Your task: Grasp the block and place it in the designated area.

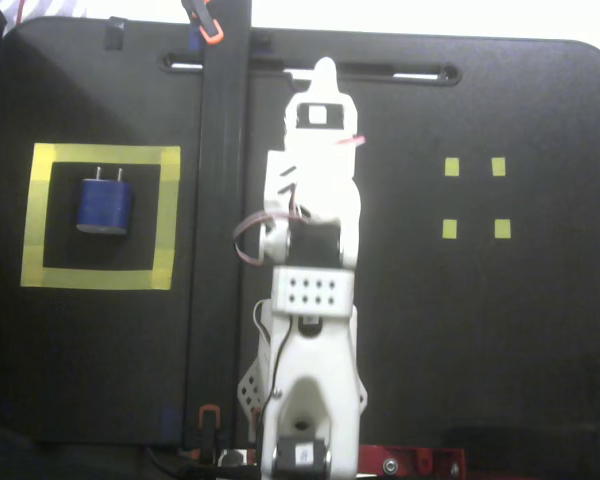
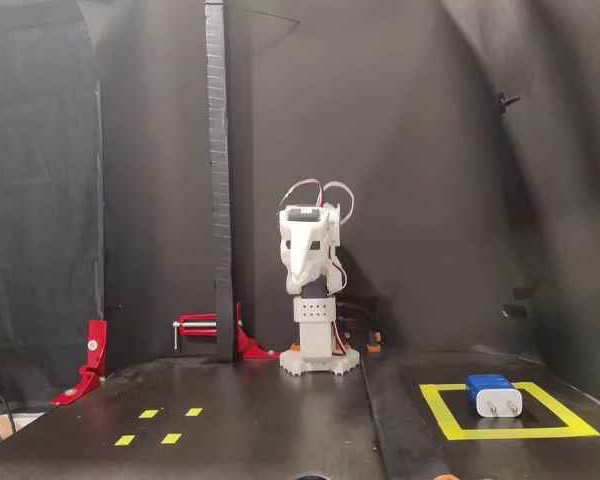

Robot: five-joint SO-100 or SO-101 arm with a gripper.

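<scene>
Fixed views, arm (image 2: 308, 262) out in front of base, block (image 1: 104, 205) inside designated area (image 1: 99, 156)

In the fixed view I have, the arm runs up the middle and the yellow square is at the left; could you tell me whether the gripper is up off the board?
Observer: Yes. In a fixed view, the gripper hangs well above the board, out in front of the arm's base, holding nothing.
Operator: Thank you. Does the block lie flat?
Observer: It does. The block rests flat on the board inside the designated area, its pronged end pointing to the top of your view.
</scene>
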